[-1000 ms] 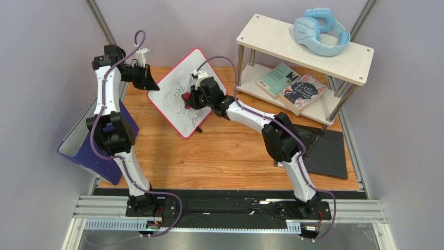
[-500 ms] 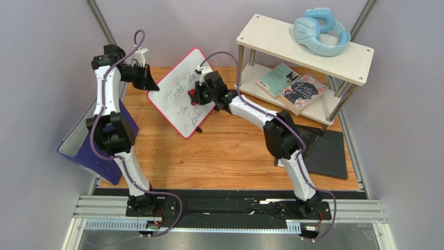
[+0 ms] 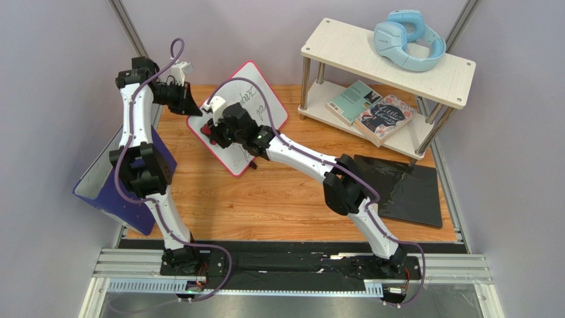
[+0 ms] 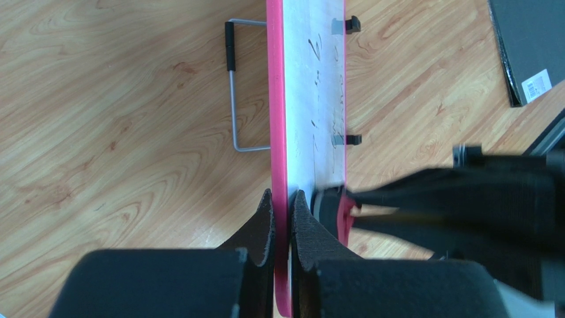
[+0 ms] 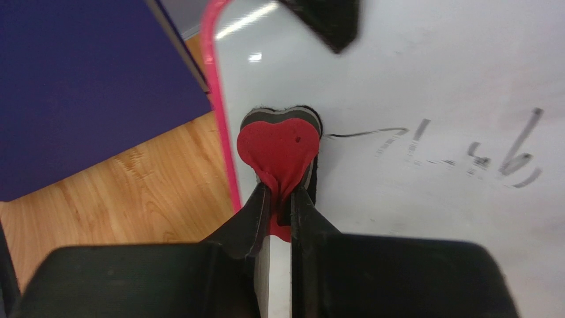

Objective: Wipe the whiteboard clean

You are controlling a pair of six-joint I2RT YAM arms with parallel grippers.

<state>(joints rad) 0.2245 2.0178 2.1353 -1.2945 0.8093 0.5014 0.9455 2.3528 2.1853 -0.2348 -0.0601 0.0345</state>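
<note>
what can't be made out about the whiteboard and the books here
- Top view: writing on the whiteboard is partly covered by the right arm, the rest too small to read.
- Left wrist view: the whiteboard is seen nearly edge-on, strokes unreadable.
- Top view: the teal book has print too small to read.

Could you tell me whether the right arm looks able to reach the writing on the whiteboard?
Probably yes: the right gripper holds the eraser against the whiteboard, with a pen stroke running right up to its edge.
</note>
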